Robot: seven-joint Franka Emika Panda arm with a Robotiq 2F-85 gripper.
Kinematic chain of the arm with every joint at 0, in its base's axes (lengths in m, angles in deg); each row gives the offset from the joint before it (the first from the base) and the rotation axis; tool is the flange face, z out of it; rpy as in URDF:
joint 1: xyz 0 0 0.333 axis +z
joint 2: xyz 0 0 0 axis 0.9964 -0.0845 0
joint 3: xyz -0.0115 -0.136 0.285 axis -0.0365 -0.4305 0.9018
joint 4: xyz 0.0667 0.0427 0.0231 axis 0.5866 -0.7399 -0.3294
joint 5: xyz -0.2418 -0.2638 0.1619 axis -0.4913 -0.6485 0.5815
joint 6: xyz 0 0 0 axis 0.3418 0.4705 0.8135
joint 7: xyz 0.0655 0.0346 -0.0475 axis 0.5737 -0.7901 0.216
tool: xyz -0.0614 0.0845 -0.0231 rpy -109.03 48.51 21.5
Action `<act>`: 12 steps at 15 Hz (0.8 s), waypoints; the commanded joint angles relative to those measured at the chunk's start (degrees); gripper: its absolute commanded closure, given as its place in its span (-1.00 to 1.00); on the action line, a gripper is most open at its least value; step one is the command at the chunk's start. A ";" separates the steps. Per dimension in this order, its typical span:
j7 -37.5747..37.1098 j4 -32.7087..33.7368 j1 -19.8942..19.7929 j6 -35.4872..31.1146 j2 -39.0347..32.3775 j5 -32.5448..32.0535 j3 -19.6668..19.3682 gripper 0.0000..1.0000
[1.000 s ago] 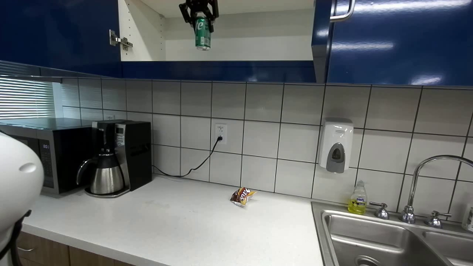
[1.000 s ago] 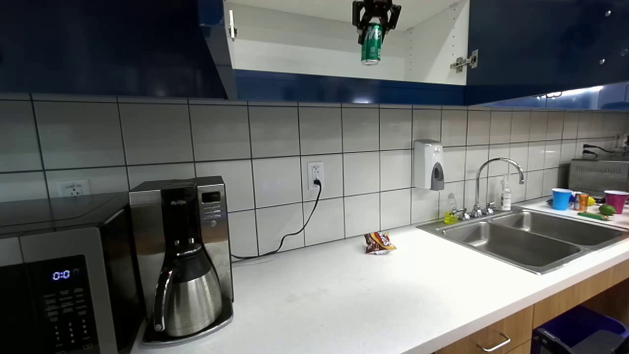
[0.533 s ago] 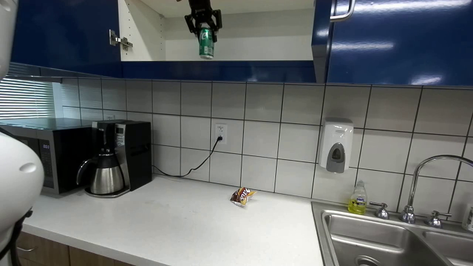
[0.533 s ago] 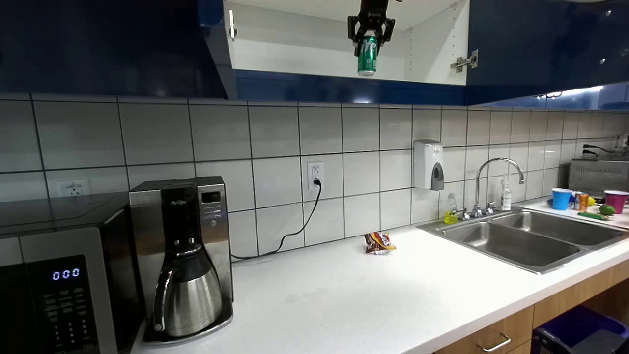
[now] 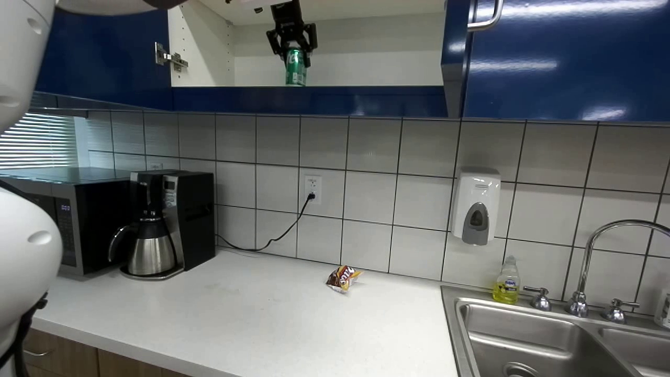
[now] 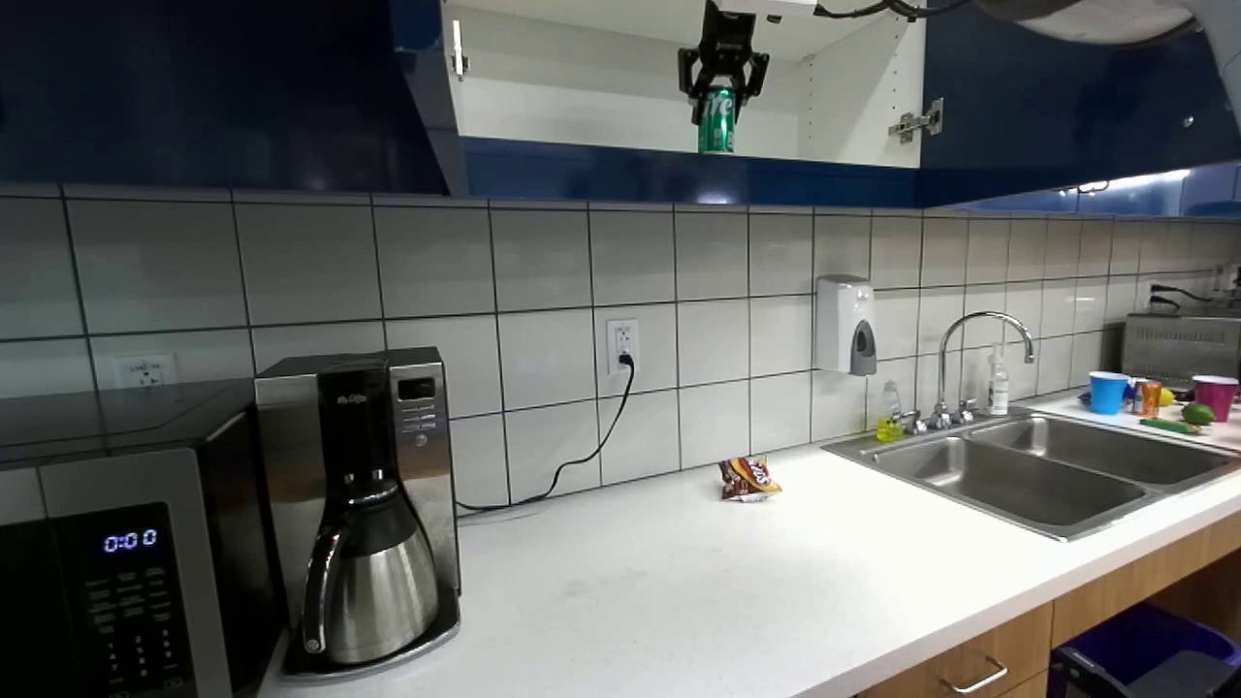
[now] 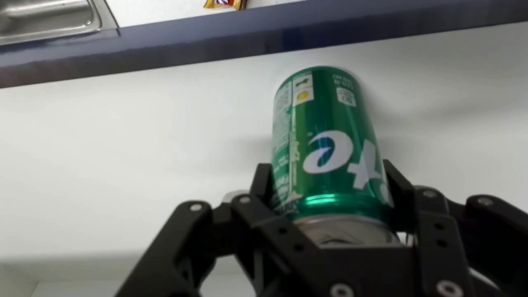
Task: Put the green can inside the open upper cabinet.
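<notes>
The green can is upright in my gripper, inside the open upper cabinet. Both exterior views show it; there, the can has its bottom hidden behind the cabinet's blue front edge. In the wrist view the can stands out past my gripper, whose fingers press on both sides near its top end. Its far end is close to the white cabinet floor; I cannot tell whether it touches.
The blue front edge runs below the opening. Open cabinet doors flank it. On the counter below are a snack bag, a coffee maker and a microwave. A sink lies beyond.
My gripper has lowered the can; its bottom has passed from in view above the front edge to hidden behind it. More of the white arm has come into view.
</notes>
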 commanded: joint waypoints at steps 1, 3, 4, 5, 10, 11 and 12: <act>-1.13 4.80 0.45 3.23 -2.45 -1.03 -0.33 -0.79; -1.18 5.35 0.47 3.70 -2.71 -1.11 -0.38 -0.94; -1.23 5.38 0.43 3.56 -2.75 -1.20 -0.45 -1.00; -1.15 5.23 0.36 3.50 -2.60 -1.06 -0.45 -1.00; 0.12 2.89 -0.69 3.04 -0.53 0.78 -0.44 -1.00; 0.57 2.08 -0.91 2.84 0.13 1.18 -0.45 -1.00; 0.94 1.04 -1.12 2.37 1.00 1.58 -0.50 -1.00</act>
